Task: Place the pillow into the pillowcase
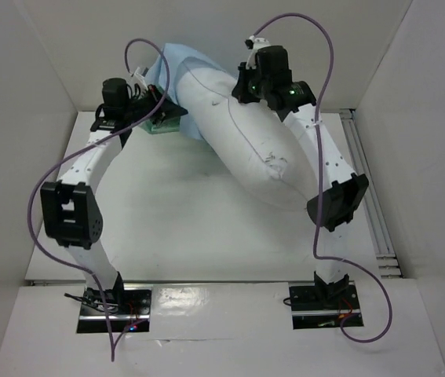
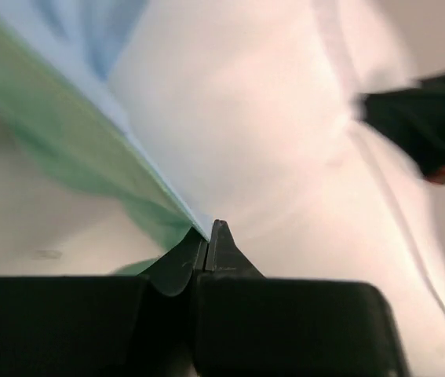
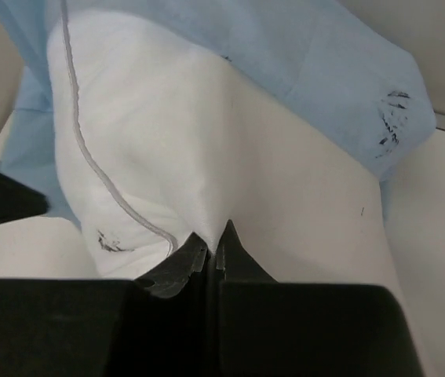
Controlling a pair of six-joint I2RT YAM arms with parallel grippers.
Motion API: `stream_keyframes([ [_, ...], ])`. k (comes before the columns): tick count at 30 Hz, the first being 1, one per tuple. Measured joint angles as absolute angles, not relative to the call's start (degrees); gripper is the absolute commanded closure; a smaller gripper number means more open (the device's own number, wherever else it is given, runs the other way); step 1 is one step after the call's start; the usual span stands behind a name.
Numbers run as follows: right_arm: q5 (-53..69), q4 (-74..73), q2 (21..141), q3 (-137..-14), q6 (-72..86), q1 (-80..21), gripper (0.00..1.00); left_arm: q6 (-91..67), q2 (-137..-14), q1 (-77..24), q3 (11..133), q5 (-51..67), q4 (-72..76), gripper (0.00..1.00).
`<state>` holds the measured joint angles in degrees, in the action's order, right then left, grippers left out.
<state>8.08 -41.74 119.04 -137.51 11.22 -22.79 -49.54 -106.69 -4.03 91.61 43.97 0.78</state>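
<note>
The pillow (image 1: 246, 149) is held up above the table (image 1: 167, 228), its long axis running diagonally from near right to far left, with the far end sitting inside the pillowcase (image 1: 181, 61). The left gripper (image 2: 209, 236) is pinching the pillowcase's green edge, jaws tight together, just left of the pillow. The right gripper (image 3: 216, 243), likewise closed, appears to be nipping white pillow fabric at that far end. The sleeve likely needs drawing toward the near right.

top view: far end of pillow (image 1: 238, 141) hidden under pillowcase (image 1: 183, 63), right arm (image 1: 324, 157) covers part of its near end. left wrist view: pillowcase smeared by blur, dark shape (image 2: 426, 118) at right edge blurred and cut off, can't tell what it is
</note>
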Motion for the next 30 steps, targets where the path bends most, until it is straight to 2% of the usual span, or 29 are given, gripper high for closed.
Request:
stream_keyframes([
  [3, 1.6, -39.7, 112.7, -129.8, 9.5, -28.2, 1.0, -51.9, -96.4, -5.2, 85.9, 46.2, 5.4, 1.0],
  [8, -5.6, -31.1, 104.2, -105.5, 9.9, -40.8, 1.0, -54.5, -78.2, -7.8, 60.3, 47.1, 9.2, 1.0],
  [11, -5.3, -28.5, 105.2, -94.2, 13.1, -42.7, 1.0, -54.4, -71.2, -12.0, 47.9, 45.4, 5.1, 1.0],
  [15, -5.1, -25.7, 105.4, -93.3, 15.7, -42.1, 1.0, -54.2, -64.0, -16.2, 41.6, 44.8, 1.7, 1.0],
  [20, -8.1, -29.8, 107.1, -105.8, 15.9, -39.5, 1.0, -53.7, -67.4, -15.7, 50.7, 44.7, -0.6, 1.0],
  [23, -12.2, -31.6, 108.8, -114.1, 14.5, -36.7, 1.0, -54.5, -76.0, -15.6, 66.1, 46.7, -1.6, 1.0],
  [27, -21.6, -28.9, 107.5, -118.6, 9.3, -35.3, 1.0, -55.8, -85.4, -15.8, 87.7, 49.2, 1.8, 1.0],
  [30, -29.2, -25.3, 104.4, -118.9, 4.8, -37.3, 1.0, -57.3, -84.9, -15.8, 90.7, 50.4, 5.9, 1.0],
])
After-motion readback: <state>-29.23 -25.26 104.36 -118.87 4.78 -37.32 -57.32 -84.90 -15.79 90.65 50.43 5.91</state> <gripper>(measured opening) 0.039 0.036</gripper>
